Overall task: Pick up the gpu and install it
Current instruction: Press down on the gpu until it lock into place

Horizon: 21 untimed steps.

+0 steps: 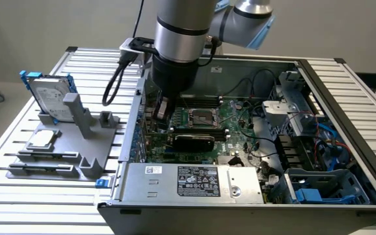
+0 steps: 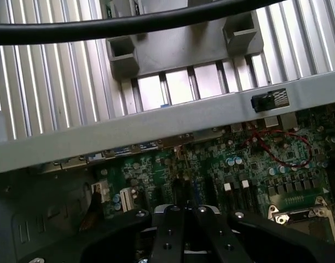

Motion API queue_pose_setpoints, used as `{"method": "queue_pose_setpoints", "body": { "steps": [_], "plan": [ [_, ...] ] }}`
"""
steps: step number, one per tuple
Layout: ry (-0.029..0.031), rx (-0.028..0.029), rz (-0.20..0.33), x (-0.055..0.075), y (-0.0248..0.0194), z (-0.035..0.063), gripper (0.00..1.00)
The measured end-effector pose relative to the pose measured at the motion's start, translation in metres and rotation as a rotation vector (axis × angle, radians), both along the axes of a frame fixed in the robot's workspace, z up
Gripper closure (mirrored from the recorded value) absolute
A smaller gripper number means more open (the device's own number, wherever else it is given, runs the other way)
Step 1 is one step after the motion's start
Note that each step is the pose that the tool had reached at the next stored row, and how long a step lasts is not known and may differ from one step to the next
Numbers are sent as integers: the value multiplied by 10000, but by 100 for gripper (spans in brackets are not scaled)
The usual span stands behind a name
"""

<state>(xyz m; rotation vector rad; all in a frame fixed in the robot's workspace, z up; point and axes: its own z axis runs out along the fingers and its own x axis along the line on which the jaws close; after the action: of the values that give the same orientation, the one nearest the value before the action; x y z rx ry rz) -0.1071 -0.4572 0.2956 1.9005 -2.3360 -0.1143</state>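
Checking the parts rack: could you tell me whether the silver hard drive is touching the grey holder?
Touching. The exterior view shows the hard drive standing upright, its lower edge seated in the grey holder.

The arm (image 1: 181, 34) reaches down into the open computer case (image 1: 253, 147), its gripper (image 1: 162, 110) low over the motherboard (image 1: 230, 125) near the case's wall on the exterior view's left. A black-shrouded gpu (image 1: 193, 142) sits on the board just beside the processor socket (image 1: 201, 116). Outside the case, on the exterior view's left, a grey holder (image 1: 70, 147) stands on the slatted table (image 1: 37, 205) — a blue-framed hard drive (image 1: 49, 98) upright in it.
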Motion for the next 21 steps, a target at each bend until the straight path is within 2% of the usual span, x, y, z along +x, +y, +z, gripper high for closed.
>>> {"method": "queue_pose_setpoints", "body": {
  "steps": [1, 3, 4, 6, 9, 11, 17, 21],
  "plan": [
    [-107, 33, 73, 0, 0, 0, 89],
    [-279, 131, 223, 1, 0, 1, 89],
    [-350, 187, 296, 1, 0, 2, 89],
    [-451, 312, 425, 4, 0, 4, 89],
    [-527, 477, 559, 17, 0, 8, 89],
    [-572, 526, 642, 27, 0, 7, 89],
    [-675, 564, 863, 74, 0, 9, 89],
    [-702, 574, 985, 128, 0, 9, 89]
  ]
}}
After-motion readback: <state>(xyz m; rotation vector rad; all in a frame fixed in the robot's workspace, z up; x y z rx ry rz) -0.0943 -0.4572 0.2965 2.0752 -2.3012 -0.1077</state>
